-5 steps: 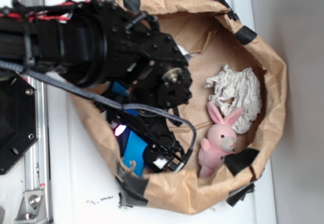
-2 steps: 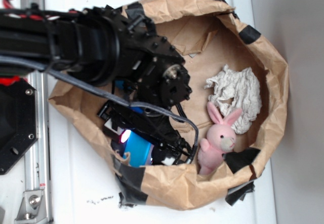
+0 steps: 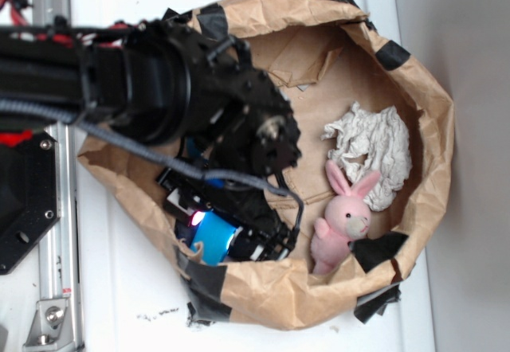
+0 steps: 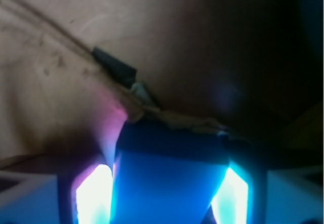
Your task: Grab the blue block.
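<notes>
The blue block (image 3: 212,238) lies at the lower left inside the brown paper bag (image 3: 430,129), mostly covered by the black arm. My gripper (image 3: 221,236) reaches down onto it there. In the wrist view the blue block (image 4: 169,183) fills the whole gap between the two lit fingers (image 4: 93,193), touching both pads. The gripper (image 4: 167,196) is shut on the block. The block's far end rests against the bag's creased paper wall, where a strip of black tape (image 4: 115,67) shows.
A pink plush rabbit (image 3: 344,224) and a crumpled white cloth (image 3: 374,149) lie on the bag's right side. The bag's rim carries black tape patches (image 3: 381,250). A metal rail (image 3: 52,209) and a black base plate (image 3: 24,201) stand at the left.
The arm has shifted slightly and the bag's left wall has spread out leftward. Less of the blue block shows now, with the jaws drawn in around it.
</notes>
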You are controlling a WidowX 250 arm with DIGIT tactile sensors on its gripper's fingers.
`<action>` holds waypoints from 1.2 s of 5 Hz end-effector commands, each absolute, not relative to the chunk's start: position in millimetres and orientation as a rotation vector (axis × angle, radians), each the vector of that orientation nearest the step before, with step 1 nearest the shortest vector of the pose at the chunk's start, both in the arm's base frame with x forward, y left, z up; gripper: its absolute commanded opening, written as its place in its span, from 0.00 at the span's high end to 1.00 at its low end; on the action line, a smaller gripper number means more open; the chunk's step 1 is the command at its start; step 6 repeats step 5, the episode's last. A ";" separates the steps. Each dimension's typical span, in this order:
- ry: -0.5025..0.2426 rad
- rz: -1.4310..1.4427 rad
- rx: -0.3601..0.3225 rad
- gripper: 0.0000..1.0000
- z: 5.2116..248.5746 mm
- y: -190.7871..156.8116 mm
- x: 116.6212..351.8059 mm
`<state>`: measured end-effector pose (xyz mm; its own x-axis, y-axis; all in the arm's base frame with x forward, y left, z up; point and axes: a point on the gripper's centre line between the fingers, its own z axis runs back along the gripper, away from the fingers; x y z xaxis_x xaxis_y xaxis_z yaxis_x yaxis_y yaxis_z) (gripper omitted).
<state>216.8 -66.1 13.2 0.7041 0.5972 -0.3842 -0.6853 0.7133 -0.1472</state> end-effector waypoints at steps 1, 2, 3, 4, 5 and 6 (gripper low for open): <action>-0.054 0.263 -0.145 1.00 55.1 -51.0 249.7; -0.210 0.206 -0.085 1.00 90.4 -35.5 261.2; -0.247 0.168 -0.096 1.00 114.7 -19.4 264.7; -0.219 0.073 -0.073 1.00 137.1 -9.2 263.2; -0.217 0.040 -0.073 1.00 142.8 -7.8 259.7; -0.217 0.040 -0.073 1.00 142.8 -7.8 259.7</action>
